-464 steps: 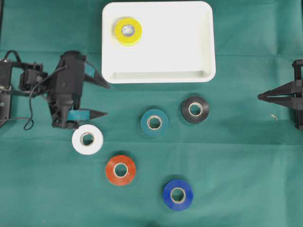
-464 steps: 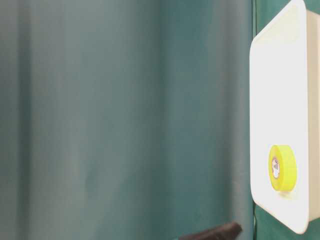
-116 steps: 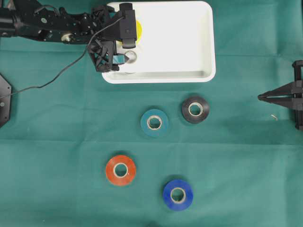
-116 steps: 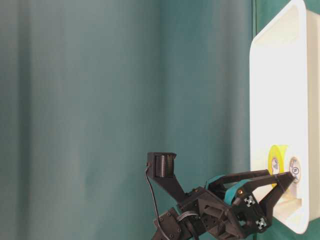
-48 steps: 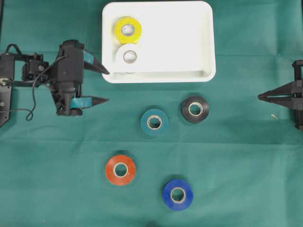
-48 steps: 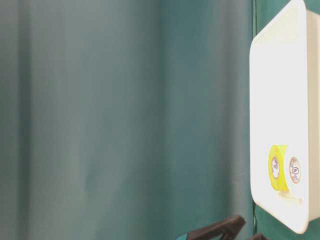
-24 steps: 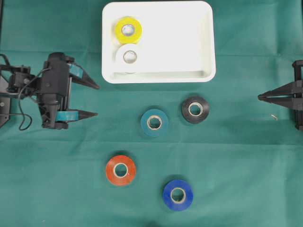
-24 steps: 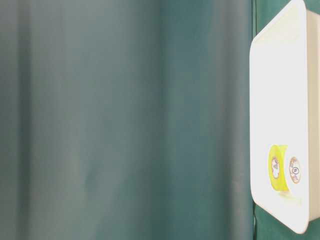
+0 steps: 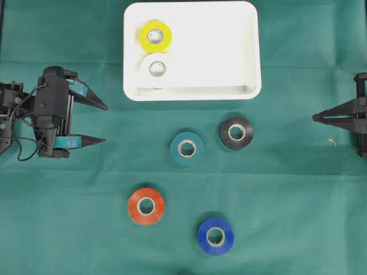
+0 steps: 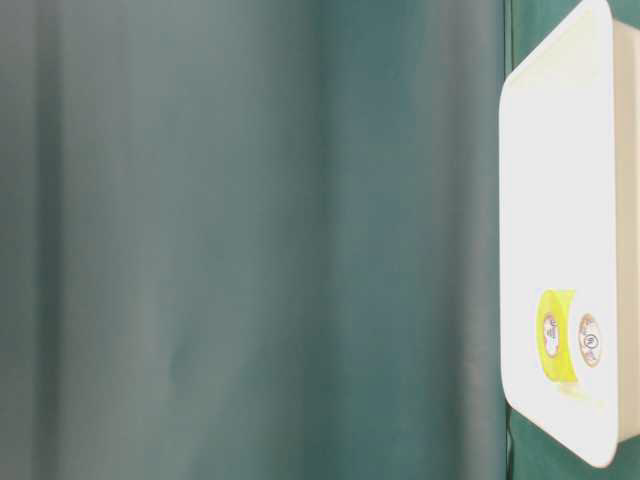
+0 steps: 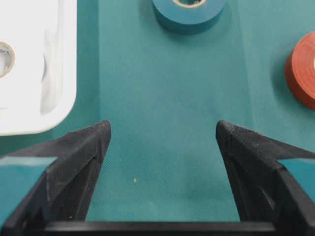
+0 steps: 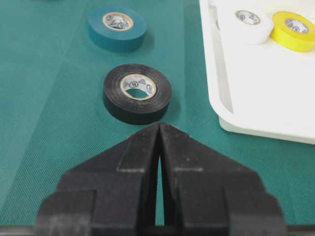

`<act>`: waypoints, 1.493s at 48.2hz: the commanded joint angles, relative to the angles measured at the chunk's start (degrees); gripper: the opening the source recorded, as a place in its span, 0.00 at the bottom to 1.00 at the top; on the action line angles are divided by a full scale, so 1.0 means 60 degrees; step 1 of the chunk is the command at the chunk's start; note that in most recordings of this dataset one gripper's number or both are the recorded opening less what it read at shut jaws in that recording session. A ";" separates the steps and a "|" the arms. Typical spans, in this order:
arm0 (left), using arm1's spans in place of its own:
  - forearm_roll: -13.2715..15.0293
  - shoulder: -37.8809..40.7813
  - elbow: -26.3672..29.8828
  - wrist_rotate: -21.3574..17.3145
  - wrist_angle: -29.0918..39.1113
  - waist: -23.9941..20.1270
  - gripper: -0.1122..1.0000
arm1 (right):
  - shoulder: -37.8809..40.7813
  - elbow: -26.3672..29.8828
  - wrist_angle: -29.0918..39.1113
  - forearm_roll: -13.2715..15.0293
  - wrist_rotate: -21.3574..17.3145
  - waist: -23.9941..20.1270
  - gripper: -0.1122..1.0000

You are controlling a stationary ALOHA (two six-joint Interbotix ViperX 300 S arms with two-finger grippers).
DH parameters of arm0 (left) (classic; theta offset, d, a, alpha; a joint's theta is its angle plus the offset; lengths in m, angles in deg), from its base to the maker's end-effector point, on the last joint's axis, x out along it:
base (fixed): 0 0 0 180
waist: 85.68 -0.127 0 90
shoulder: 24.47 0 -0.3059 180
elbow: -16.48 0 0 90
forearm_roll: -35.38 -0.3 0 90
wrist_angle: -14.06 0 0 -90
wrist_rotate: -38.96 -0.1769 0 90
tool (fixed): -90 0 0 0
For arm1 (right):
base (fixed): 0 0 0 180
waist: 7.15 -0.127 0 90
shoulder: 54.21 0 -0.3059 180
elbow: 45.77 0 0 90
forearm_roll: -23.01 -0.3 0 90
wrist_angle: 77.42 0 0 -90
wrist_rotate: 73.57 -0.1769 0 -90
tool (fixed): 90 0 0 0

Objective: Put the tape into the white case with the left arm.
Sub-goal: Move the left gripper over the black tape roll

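Green cloth [image 9: 275, 189] covers my whole worktable, the biggest item I log

White case [image 9: 229, 57]: large rounded tray with low walls, lying at the far middle of the overhead view; in the table-level view it shows at the right edge [image 10: 560, 150]

Left arm's gripper [image 9: 97, 122]: on my left, well apart from the case, nearer than its near-left corner. Its jaws are spread wide with only bare cloth between the two teal-banded fingers [image 11: 83, 147]; I see nothing held

Right gripper [image 9: 316, 118]: on the far right edge, plain black, jaws pressed together to a thin slit [image 12: 159, 147] and gripping nothing

Tape rolls, all lying flat:
- yellow tape [image 9: 155, 37], inside the case at its far-left corner
- white tape [image 9: 156, 69], inside the case, just near of the yellow roll and beside the near wall; from the overhead view I cannot tell whether the two touch
- black tape [image 9: 236, 133], on the cloth just near of the case, close in front of my right gripper in its wrist view [image 12: 138, 93]
- teal tape [image 9: 187, 148], on the cloth left of the black one
- red tape [image 9: 146, 205], nearer and further left
- blue tape [image 9: 215, 235], nearest of all, right of the red
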 commanded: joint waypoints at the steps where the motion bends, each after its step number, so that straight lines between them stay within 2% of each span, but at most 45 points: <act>1: 0.0015 -0.0015 0.0088 0.0000 -0.0073 0.0029 0.88 | 0.0044 0.0088 -0.0117 0.0000 0.0000 0.0015 0.02; 38: 0.0000 0.0015 0.0366 0.0000 -0.0073 0.0029 0.88 | 0.0044 0.0103 -0.0117 0.0015 -0.0015 0.0000 0.02; 61: 0.0000 0.0073 0.0674 -0.0044 -0.0586 0.0029 0.88 | 0.0044 0.0088 -0.0117 0.0000 -0.0015 0.0000 0.02; 64: 0.0000 0.0337 0.0806 -0.0044 -0.0645 0.0029 0.88 | 0.0044 0.0103 -0.0117 0.0000 -0.0015 0.0000 0.02; 72: -0.0029 0.2021 0.1670 -0.0117 -0.0542 0.0044 0.88 | 0.0044 0.0103 -0.0117 0.0000 -0.0015 0.0000 0.02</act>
